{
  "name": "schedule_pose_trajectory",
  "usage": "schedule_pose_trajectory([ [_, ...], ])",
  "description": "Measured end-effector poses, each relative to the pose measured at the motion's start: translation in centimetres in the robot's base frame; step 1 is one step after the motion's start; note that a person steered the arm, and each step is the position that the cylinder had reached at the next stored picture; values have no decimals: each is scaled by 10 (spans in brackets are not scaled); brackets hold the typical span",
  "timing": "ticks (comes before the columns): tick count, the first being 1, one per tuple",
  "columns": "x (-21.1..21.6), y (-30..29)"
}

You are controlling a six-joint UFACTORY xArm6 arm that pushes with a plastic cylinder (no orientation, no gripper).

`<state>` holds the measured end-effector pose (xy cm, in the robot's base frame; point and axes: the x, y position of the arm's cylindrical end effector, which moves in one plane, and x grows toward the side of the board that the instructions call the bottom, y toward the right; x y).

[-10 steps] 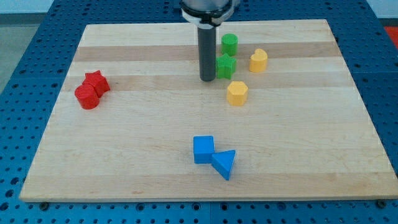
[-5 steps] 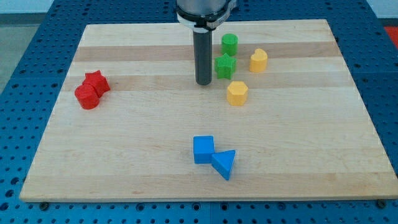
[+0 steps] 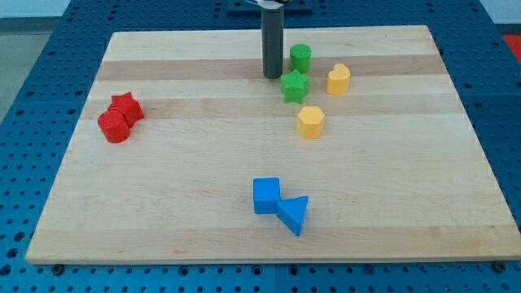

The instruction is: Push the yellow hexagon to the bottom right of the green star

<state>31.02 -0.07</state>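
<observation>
The yellow hexagon (image 3: 310,121) lies on the wooden board, just below and slightly right of the green star (image 3: 295,85). My tip (image 3: 272,76) rests on the board just to the upper left of the green star, with a small gap between them. It is left of the green cylinder (image 3: 301,58). The rod rises out of the view's top edge.
A second yellow block (image 3: 339,79) sits right of the green star. A red star (image 3: 126,107) and red cylinder (image 3: 113,126) touch at the left. A blue cube (image 3: 266,195) and blue triangle (image 3: 294,214) touch near the bottom. The board (image 3: 179,163) lies on a blue pegboard.
My tip has moved toward the view's top, from lower left of the green star to its upper left. No block has visibly moved.
</observation>
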Motion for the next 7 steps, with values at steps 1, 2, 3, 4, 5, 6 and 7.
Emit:
schedule_pose_trajectory([
  [1, 22, -21],
  [2, 53, -24],
  [3, 81, -1],
  [4, 91, 47],
  [5, 90, 76],
  [6, 72, 76],
  [7, 51, 76],
])
